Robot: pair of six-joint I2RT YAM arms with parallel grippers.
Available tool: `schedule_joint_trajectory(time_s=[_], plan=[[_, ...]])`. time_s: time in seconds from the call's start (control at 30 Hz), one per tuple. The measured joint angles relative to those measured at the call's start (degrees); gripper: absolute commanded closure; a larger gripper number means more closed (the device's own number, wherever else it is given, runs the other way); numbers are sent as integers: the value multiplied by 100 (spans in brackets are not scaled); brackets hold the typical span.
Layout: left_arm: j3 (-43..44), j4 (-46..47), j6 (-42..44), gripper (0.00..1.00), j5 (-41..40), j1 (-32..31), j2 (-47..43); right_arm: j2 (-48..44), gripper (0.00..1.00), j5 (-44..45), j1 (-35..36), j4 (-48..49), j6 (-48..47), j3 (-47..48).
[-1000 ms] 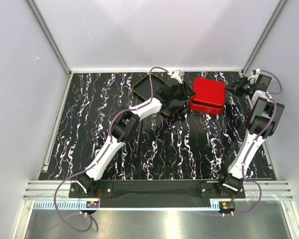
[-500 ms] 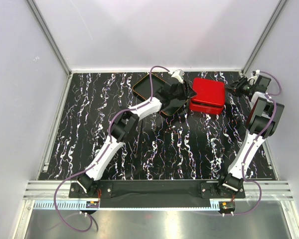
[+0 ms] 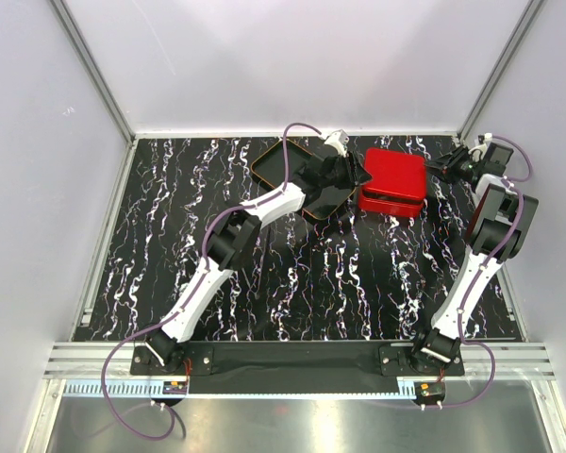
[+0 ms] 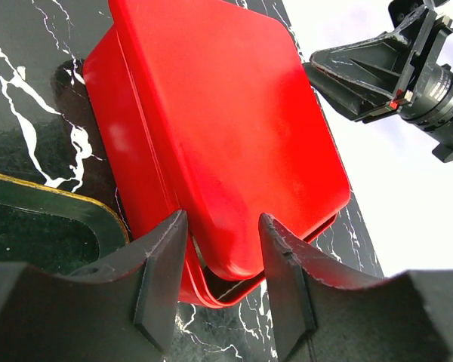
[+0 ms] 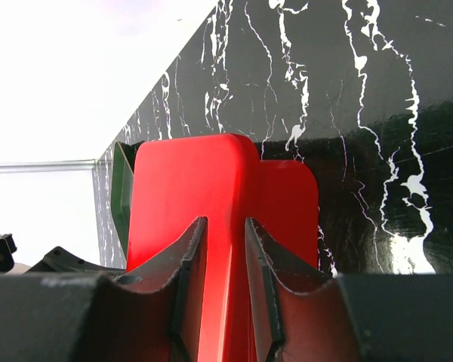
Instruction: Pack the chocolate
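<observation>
The packing is looking close to finished, judging from how things are lying. No chocolate is showing in any view: none on the table (image 3: pixel 170 236), and none in the small part of the black tray (image 4: pixel 75 197) that the left wrist view is catching. The red lid (image 3: pixel 396 172) is covering the red box (image 3: pixel 389 204) at the far right of the table, just right of the tray, so the chocolate is most likely sitting inside, though nothing is confirming that.

The lid is not looking fully seated. In the left wrist view, a strip of the box rim is peeking out from under the lid's near corner, so the lid is lying slightly askew or raised there.

The left gripper (image 4: pixel 223 226) is hovering at the box's left side with its jaws partly apart, the lid's corner showing in the gap and nothing clamped between them. The right gripper (image 5: pixel 225 226) is reaching in from the far right, its jaws standing narrowly apart astride the lid's edge. I cannot tell whether they are pinching that edge or only sitting around it.

What is probably remaining is squaring the lid and pressing it down, then pulling both arms away.
</observation>
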Motion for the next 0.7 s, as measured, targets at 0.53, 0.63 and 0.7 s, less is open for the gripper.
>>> schedule_joint_trajectory(time_s=[0.53,0.63,0.7], plan=[[0,-50,127,62,24,0,-90,-9,67,-195,-26,105,22,-9],[0,-63,133,64,24,0,-90,-9,67,-197,-28,-61,-17,7],[0,-63,136,65,26,0,-90,-9,67,-203,-28,-225,-61,20]])
